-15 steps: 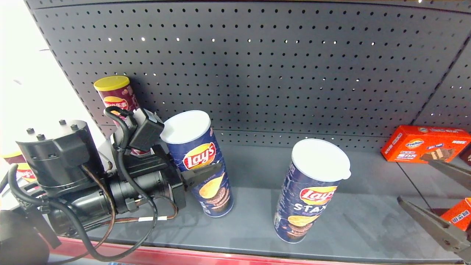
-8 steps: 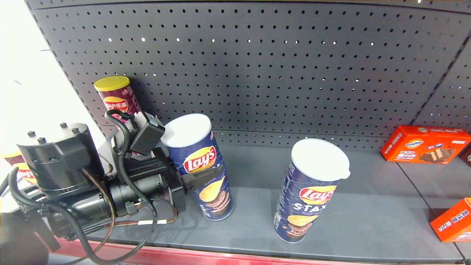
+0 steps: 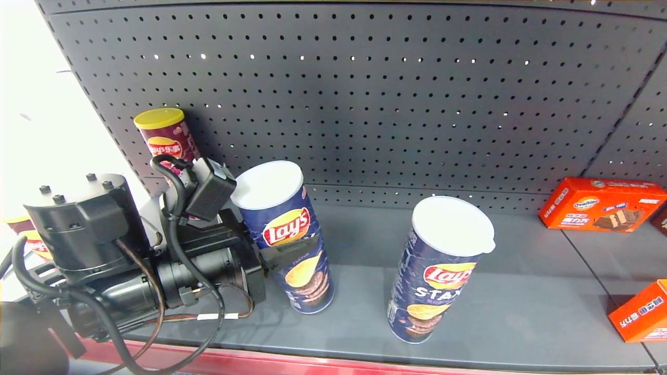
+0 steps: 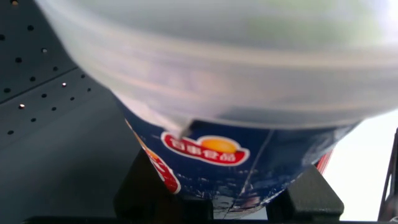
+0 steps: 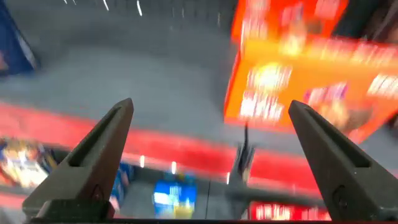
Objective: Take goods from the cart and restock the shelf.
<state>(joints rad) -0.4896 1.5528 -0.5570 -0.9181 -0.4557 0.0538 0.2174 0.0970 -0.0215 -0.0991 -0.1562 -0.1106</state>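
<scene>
Can (image 3: 305, 281) stands at the left of the shelf (image 3: 521, 323), base seemingly down, pinched mid-height by the left gripper (image 3: 291, 240). Placing looks nearly done, so the next move calls for releasing and backing out without tipping it. A second can (image 3: 437, 271) stands well to its right. The right gripper (image 5: 217, 155) hangs spread near an orange box (image 5: 298, 81).

The blue can (image 3: 285, 229) clamped in the left gripper (image 3: 301, 244) bears a red-and-yellow brand logo. The second blue can (image 3: 437, 271), off to that gripper's right, shows the same logo above white lettering. The maroon can (image 3: 165, 136) behind the gripper, the rear orange box (image 3: 599, 203) and the front orange box (image 3: 638, 311), both far to its right, carry logos and white characters.
</scene>
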